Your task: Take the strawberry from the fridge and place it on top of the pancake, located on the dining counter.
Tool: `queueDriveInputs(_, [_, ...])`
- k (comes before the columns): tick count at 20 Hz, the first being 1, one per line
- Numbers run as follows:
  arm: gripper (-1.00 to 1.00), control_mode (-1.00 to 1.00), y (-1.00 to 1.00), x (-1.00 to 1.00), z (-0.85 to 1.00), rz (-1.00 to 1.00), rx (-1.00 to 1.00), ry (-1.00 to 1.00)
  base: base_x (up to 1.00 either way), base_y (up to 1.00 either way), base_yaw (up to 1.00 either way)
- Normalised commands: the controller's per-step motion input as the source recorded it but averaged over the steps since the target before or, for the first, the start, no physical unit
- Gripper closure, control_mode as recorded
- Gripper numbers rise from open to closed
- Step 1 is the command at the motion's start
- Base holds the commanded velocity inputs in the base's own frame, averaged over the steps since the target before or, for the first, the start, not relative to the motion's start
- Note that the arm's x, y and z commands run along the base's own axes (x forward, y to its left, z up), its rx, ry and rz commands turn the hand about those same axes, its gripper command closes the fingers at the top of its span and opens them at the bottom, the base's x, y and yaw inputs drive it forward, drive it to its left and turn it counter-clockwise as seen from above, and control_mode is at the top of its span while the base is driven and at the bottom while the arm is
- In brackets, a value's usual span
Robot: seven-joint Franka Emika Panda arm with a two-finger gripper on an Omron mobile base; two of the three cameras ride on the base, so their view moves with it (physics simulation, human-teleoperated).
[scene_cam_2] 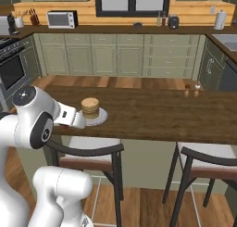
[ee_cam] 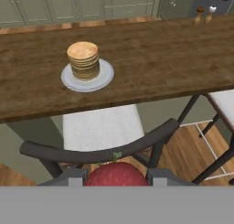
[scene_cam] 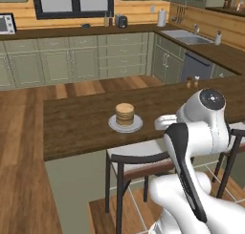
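Left base view: long dark-brown wooden dining counter [scene_cam: 86, 121] across the middle of frame, on pale grey-green base. Round pale grey plate [scene_cam: 125, 123] on its top, near the front edge, carrying a stack of golden-brown pancakes [scene_cam: 125, 114]. Black-framed stool with pale seat [scene_cam: 136, 154] tucked under the counter edge just below the plate. White arm rising from lower right, wrist level with the counter edge, to the right of the plate. Two small brown shakers [scene_cam: 192, 81] on the far side of the countertop. Wall counter with green-grey cabinets [scene_cam: 72, 61] behind, steel sink [scene_cam: 187, 37] at upper right.

Right base view: same plate and pancake stack left of centre on the countertop, close to the near edge. White forearm reaching in from the left, end of the hand just beside the plate's left rim; contact cannot be told. Two stools under the counter. White microwave [scene_cam_2: 61, 19] on the wall counter at upper left, dark oven [scene_cam_2: 11, 71] at far left.

Hand view: red strawberry with small green stalk [ee_cam: 116, 173] at bottom centre, pinched between the two fingertips of the gripper [ee_cam: 116, 177], jaws drawn in against its sides. Curved dark stool back right beyond the berry, pale seat past it. Plate and pancake stack farther off, up and left, on the countertop; berry well short of the stack, off the counter's near edge
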Motion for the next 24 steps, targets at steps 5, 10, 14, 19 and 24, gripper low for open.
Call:
queueDriveInputs(5, [1.0,1.0,0.0,0.0,0.0,0.0,0.0,0.0,0.61,0.41,0.01])
queueDriveInputs(10, [1.0,1.0,0.0,0.0,0.0,0.0,0.0,0.0,0.37,0.59,0.0])
queueDriveInputs(14, [1.0,1.0,0.0,0.0,0.0,0.0,0.0,0.0,0.26,0.85,0.0])
queueDriveInputs(19, [1.0,1.0,0.0,0.0,0.0,0.0,0.0,0.0,0.06,0.76,0.13])
queueDriveInputs(24, [1.0,1.0,0.0,0.0,0.0,0.0,0.0,0.0,0.08,0.48,0.13])
